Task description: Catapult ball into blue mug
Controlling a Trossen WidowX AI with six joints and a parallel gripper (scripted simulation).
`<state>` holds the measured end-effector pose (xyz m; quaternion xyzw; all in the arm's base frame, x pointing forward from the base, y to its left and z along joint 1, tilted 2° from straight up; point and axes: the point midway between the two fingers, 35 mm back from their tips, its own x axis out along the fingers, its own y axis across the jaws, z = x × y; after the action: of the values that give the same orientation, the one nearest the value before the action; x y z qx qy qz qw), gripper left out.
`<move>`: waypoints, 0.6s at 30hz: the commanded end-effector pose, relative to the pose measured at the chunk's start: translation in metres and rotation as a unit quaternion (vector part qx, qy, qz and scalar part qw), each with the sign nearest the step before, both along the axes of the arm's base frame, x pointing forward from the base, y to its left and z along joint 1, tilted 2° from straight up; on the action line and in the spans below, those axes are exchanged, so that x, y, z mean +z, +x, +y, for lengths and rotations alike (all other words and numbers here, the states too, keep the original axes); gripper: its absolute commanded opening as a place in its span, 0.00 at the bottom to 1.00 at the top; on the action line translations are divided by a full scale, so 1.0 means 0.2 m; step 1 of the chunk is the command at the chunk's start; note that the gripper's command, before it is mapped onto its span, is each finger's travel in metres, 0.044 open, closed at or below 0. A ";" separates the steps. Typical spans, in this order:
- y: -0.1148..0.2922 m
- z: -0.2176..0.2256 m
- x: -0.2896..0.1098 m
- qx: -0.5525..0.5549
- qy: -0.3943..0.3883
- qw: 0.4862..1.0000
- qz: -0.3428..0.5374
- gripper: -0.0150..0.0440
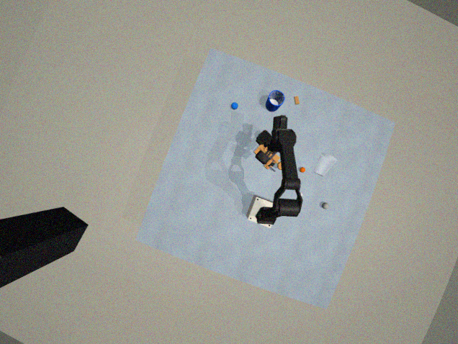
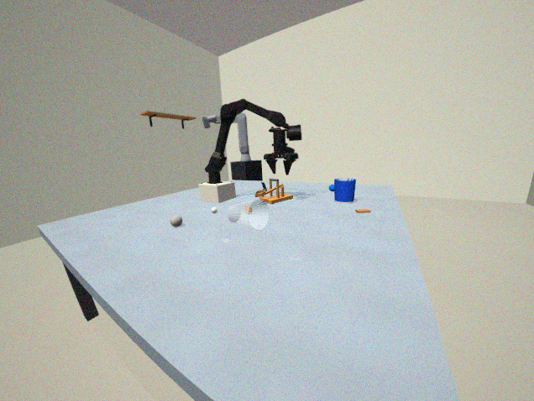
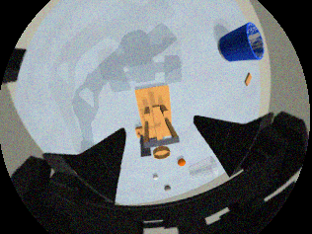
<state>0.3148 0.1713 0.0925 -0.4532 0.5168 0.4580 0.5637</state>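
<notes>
Gripper [image 2: 280, 167] — jaws spread wide, holding nothing — hangs above the catapult [image 2: 273, 193]. No ball shows in its cup; loading looks pending. The orange ball [image 1: 302, 169] lies at the catapult's 3 o'clock; the blue mug [image 1: 275, 100] stands at 12. Next: descend, grasp it.

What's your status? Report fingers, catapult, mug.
Gripper open, empty, above catapult. Blue mug upright beyond it. Orange ball on the table, not loaded.

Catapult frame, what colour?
Orange wood tone; clearest in the wrist view.
</notes>
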 end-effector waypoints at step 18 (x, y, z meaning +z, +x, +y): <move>0.02 0.01 -0.26 -0.001 -0.002 1.000 -0.004 1.00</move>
<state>0.3192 0.1743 0.0488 -0.4557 0.5104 0.4567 0.5686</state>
